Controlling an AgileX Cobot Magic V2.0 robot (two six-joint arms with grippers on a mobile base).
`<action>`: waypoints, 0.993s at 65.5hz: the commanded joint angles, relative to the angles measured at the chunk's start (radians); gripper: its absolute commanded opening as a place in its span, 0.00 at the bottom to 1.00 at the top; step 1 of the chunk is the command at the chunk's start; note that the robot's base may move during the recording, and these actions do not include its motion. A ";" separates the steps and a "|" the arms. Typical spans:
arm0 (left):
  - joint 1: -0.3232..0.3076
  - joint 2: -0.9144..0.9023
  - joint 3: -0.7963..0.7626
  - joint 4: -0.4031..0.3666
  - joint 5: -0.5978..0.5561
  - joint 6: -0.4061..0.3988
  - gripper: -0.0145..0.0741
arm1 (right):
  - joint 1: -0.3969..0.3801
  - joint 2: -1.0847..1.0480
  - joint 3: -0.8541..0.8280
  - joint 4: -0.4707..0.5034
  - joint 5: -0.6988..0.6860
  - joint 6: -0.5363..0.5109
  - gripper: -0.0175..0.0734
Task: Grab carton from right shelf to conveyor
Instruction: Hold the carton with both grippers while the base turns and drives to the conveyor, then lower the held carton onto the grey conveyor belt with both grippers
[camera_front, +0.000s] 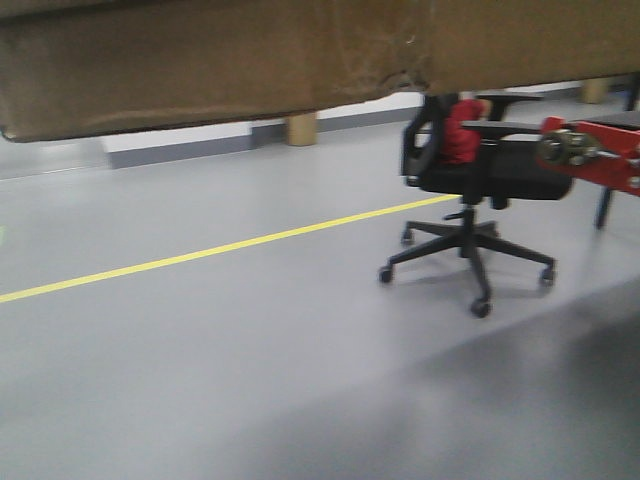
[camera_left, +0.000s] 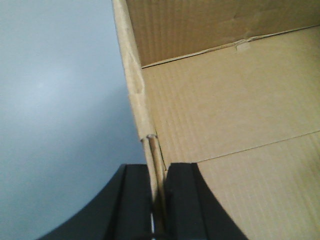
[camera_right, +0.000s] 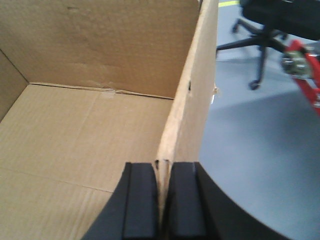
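Grey floor (yellow line) beneath carton

Carton is hanging over the floor. Chair is sitting beyond the carton, to its right, and the conveyor is sitting further right. Left gripper is pinching the carton's left wall. Right gripper is pinching the carton's right wall.
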 joint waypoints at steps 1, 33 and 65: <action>-0.010 -0.003 -0.002 0.029 -0.030 0.008 0.15 | -0.001 -0.014 -0.005 0.015 -0.070 -0.015 0.12; -0.010 -0.003 -0.002 0.185 -0.030 0.008 0.15 | -0.001 -0.014 -0.005 0.015 -0.126 -0.015 0.12; -0.010 -0.003 -0.002 0.302 -0.030 0.008 0.15 | -0.001 -0.014 -0.005 0.015 -0.135 -0.015 0.12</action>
